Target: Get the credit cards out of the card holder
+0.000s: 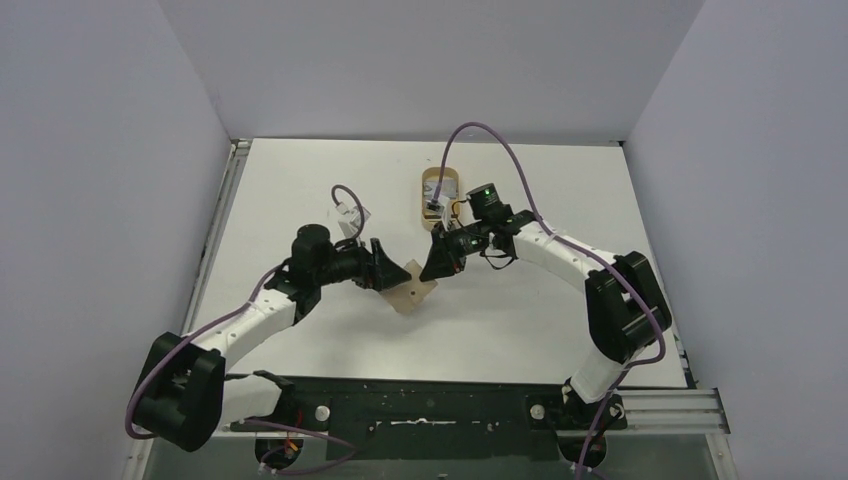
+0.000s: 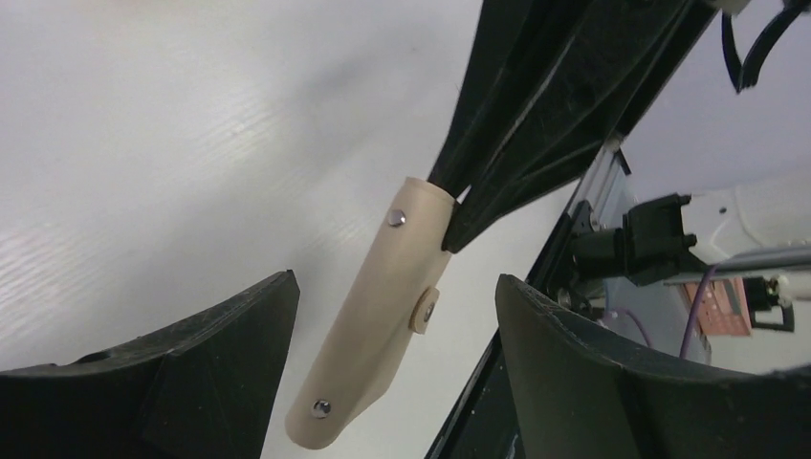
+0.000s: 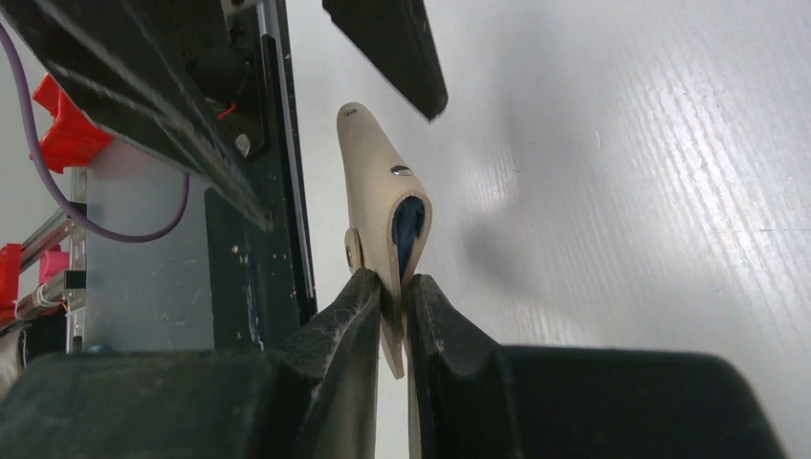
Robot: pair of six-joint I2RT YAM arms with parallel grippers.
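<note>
The card holder (image 1: 413,289) is a beige-tan folded wallet with small metal studs, held up off the white table in the middle. My right gripper (image 1: 437,265) is shut on one edge of it, as the right wrist view (image 3: 394,282) shows. In that view the card holder (image 3: 373,182) gapes slightly and a blue credit card (image 3: 409,225) shows inside. My left gripper (image 1: 390,270) is open. In the left wrist view (image 2: 394,282) the card holder (image 2: 378,316) hangs between its spread fingers without touching them. Other cards are hidden.
An oval tan dish (image 1: 440,192) with small items in it stands behind the right gripper. The black mounting rail (image 1: 430,410) runs along the near table edge. Grey walls close in the back and both sides.
</note>
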